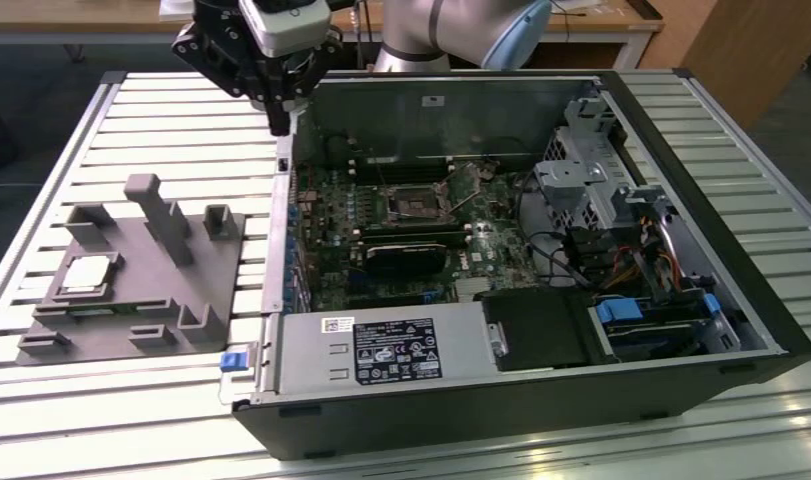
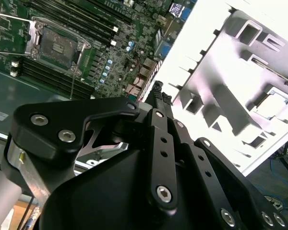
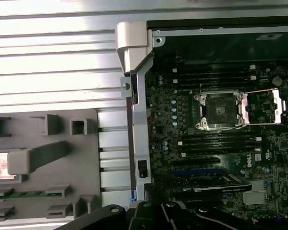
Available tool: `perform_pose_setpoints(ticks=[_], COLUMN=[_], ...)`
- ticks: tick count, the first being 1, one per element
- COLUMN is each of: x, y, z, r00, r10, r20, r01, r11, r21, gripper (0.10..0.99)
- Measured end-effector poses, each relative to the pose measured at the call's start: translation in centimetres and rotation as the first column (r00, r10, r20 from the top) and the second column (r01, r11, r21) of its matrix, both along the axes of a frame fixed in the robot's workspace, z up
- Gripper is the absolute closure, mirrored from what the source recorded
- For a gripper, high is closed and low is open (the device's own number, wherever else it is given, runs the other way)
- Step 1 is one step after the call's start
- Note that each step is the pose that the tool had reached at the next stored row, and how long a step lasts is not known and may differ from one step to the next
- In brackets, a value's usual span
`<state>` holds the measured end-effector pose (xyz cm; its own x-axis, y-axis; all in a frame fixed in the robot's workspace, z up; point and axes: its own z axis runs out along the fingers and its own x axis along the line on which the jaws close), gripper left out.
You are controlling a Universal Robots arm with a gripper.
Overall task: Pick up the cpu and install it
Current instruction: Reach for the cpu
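Note:
The cpu (image 1: 88,275) is a small silver square with a pale rim, lying in a recess of the grey fixture plate (image 1: 178,300) on the exterior view's left. It also shows as a bright square, the cpu (image 2: 277,103), and as a pale patch, the cpu (image 3: 2,167). My gripper (image 1: 280,120) hangs high over the left edge of the open computer case, far from the chip, fingers together and holding nothing. The fingertips (image 2: 158,88) meet in the second wrist view. The motherboard socket (image 1: 412,203) lies inside the case with its metal frame (image 3: 264,105) flipped open.
The open computer case (image 1: 512,400) holds a black card (image 1: 412,255), a power supply (image 1: 378,350), drive bays (image 1: 645,320) and cables. Upright grey posts (image 1: 158,215) stand on the fixture plate. The slatted metal table (image 1: 178,120) surrounds everything.

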<state>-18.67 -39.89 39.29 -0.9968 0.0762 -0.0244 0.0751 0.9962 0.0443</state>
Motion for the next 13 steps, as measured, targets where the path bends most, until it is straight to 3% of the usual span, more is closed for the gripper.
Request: perform_pose_setpoints(ticks=[13], x=[-0.30], y=[0.00], z=[0.00], r00=[1.0000], r10=[0.000], r20=[0.0000], r01=[0.000], r11=[1.0000], r21=[0.000], gripper=[0.980])
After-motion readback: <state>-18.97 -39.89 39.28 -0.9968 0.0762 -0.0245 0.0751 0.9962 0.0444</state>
